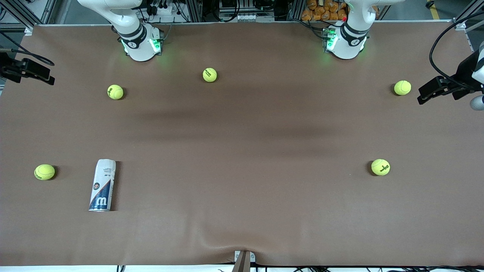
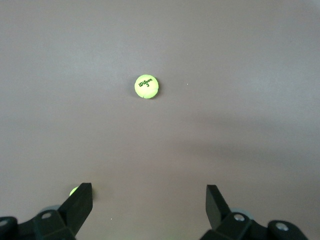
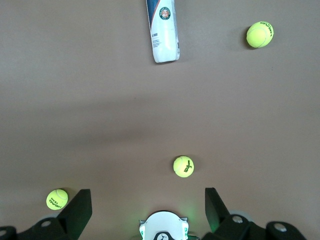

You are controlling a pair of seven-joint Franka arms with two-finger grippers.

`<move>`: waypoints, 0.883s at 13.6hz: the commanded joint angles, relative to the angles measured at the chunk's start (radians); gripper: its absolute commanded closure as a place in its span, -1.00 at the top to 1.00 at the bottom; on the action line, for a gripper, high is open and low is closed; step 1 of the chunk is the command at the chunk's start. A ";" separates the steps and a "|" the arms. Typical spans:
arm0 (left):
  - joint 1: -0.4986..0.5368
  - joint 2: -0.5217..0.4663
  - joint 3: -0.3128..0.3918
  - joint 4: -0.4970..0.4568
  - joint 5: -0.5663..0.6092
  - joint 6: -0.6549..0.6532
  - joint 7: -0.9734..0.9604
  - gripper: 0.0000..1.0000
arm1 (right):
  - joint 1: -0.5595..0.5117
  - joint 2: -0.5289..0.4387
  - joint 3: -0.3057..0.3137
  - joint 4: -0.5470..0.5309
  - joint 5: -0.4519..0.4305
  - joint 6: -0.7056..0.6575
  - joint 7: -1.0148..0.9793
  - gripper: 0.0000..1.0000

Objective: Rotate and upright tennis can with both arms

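Front view: you are at the start of the task; nothing is grasped yet. The tennis can (image 1: 102, 185) lies on its side on the brown tabletop (image 1: 242, 151), near the front camera at the right arm's end, beside a tennis ball (image 1: 44, 172). Its white end points toward the robot bases, its silver-rimmed end toward the camera. The left gripper (image 1: 435, 90) and the right gripper (image 1: 32, 71) wait at the tabletop's two ends, well apart from the can. Your next move calls for bringing both arms to the can.

Left wrist view: the jaws stand wide apart over a tabletop with two tennis balls.

Right wrist view: the jaws stand apart and empty. The can's white and navy label with a round emblem shows.
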 commanded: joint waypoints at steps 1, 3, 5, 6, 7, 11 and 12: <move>0.002 -0.011 0.000 0.004 -0.015 -0.017 0.000 1.00 | -0.003 -0.011 0.005 -0.015 -0.013 0.010 0.011 1.00; 0.004 -0.011 0.000 0.004 -0.015 -0.017 0.000 1.00 | -0.003 -0.011 0.005 -0.016 -0.013 0.011 0.011 1.00; 0.000 -0.011 0.000 0.004 -0.015 -0.017 0.000 1.00 | -0.007 -0.007 0.005 -0.018 -0.013 0.018 0.008 1.00; -0.001 -0.011 -0.001 0.004 -0.015 -0.017 0.000 1.00 | -0.008 -0.004 0.003 -0.027 -0.013 0.029 0.003 1.00; 0.000 -0.011 -0.001 0.004 -0.015 -0.017 0.000 1.00 | -0.008 0.009 0.003 -0.032 -0.013 0.038 0.003 1.00; -0.001 -0.011 0.000 0.004 -0.015 -0.017 0.000 1.00 | -0.019 0.122 0.001 -0.027 -0.010 0.121 0.001 1.00; -0.001 -0.011 -0.001 0.004 -0.015 -0.017 0.000 1.00 | -0.036 0.163 0.001 -0.025 -0.003 0.154 0.000 1.00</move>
